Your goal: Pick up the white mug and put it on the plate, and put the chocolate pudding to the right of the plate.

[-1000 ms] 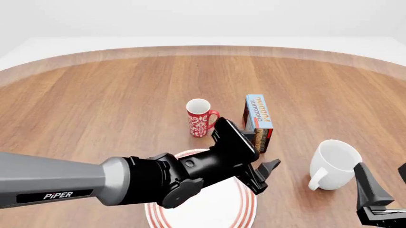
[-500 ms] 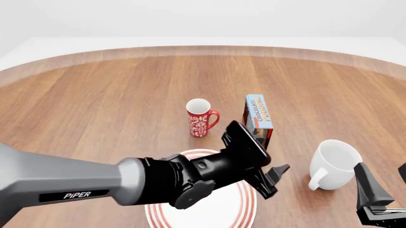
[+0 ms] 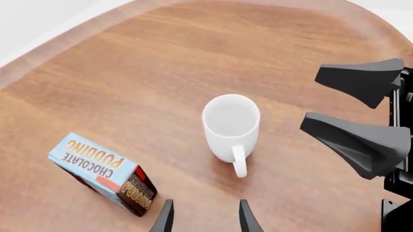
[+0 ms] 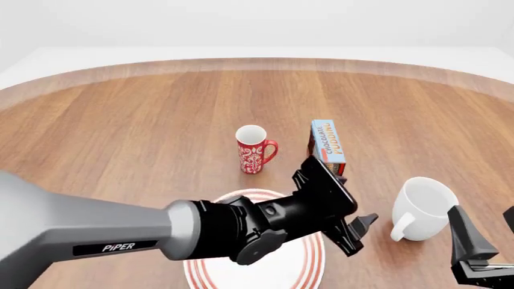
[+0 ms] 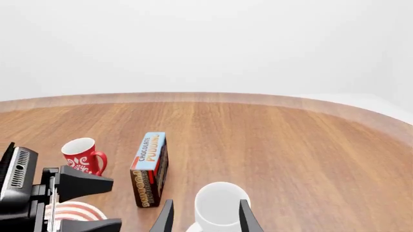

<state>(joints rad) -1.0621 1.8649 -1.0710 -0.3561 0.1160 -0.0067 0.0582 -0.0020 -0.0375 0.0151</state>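
The mug (image 4: 423,206) stood upright on the counter (image 4: 144,126), mouth up, at about 3 o'clock from the plate (image 4: 313,265) and well clear of its rim. In the front view its handle pointed toward 7 o'clock, back at my side. It looked glossy and hard-walled to me: rigid, probably light while empty, slick under the pads, and likely to chip if dropped. I judged the best hold to be across the rim wall, one finger inside and one outside, on the side away from the handle; the loop itself looked too thin and slippery to trust.

The pudding (image 4: 328,147) lay at about 11 o'clock from the mug, on a narrow side with its blue face up, just beside the red mug (image 4: 254,149). I took it for a light, stiff box, easy to pinch across its short sides.

My left hand (image 4: 359,232) reached over the plate toward the mug, its fingers apart and holding nothing; in the left wrist view the mug (image 3: 231,126) sat ahead, not between them. My right hand (image 4: 486,241) hung at the counter's near edge, at 4 o'clock from the mug, spread open and empty.
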